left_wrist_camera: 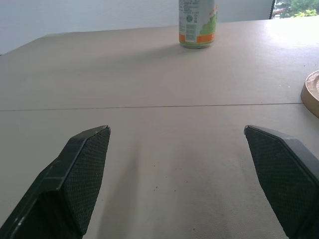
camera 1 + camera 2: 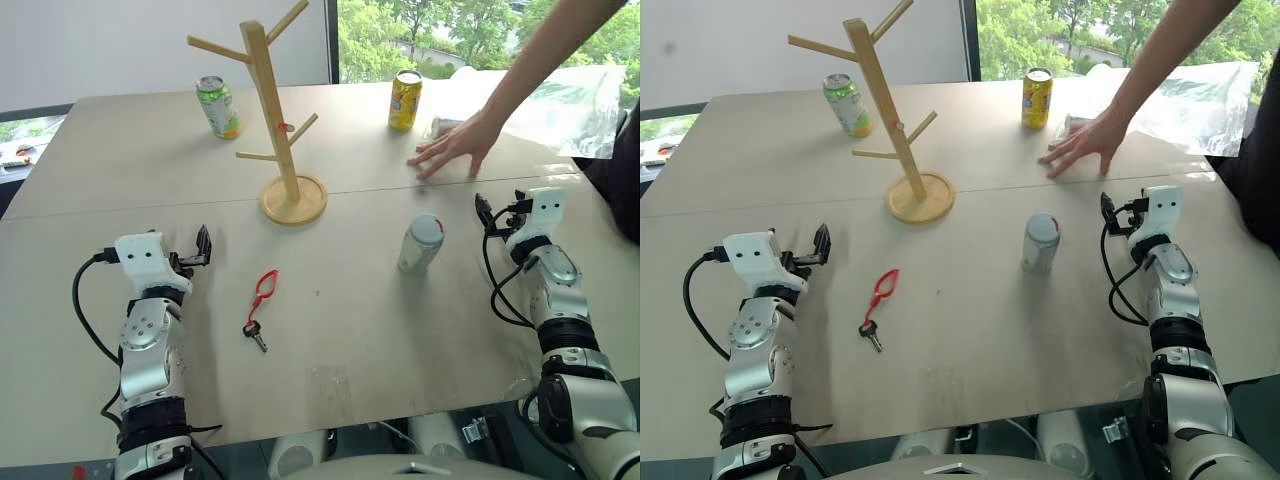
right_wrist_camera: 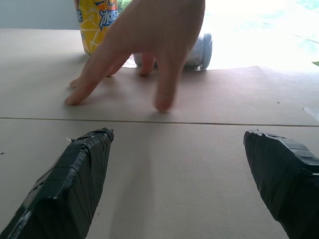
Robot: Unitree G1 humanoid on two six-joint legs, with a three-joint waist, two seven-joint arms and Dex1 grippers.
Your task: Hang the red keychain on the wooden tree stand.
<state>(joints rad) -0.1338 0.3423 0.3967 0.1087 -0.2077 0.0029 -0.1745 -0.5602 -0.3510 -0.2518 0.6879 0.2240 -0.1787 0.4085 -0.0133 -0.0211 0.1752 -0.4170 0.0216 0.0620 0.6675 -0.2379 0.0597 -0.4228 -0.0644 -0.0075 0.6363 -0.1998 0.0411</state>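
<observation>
Red keychain [image 2: 264,291] flat on the table [image 2: 350,330], near the front, its dark key [image 2: 255,335] at the near end, untouched. Just right of the left gripper [image 2: 203,245], well apart from the right gripper [image 2: 483,210]. Wooden tree stand [image 2: 272,110] upright farther back and slightly right of the keychain, on its round base, pegs bare apart from a tiny red bit on the trunk.

Left gripper low over the near-left table, fingers [image 1: 82,174] spread wide, holding nothing. Right gripper at the right side, fingers [image 3: 79,174] likewise spread wide, empty.

Silver can [image 2: 420,243] upright between keychain and right gripper. Green can [image 2: 217,106] far left of the stand, yellow can [image 2: 404,100] far right. A person's hand [image 2: 455,145] touching the table with its fingertips just beyond the right gripper, beside a second silver can [image 3: 199,50] lying on its side.
</observation>
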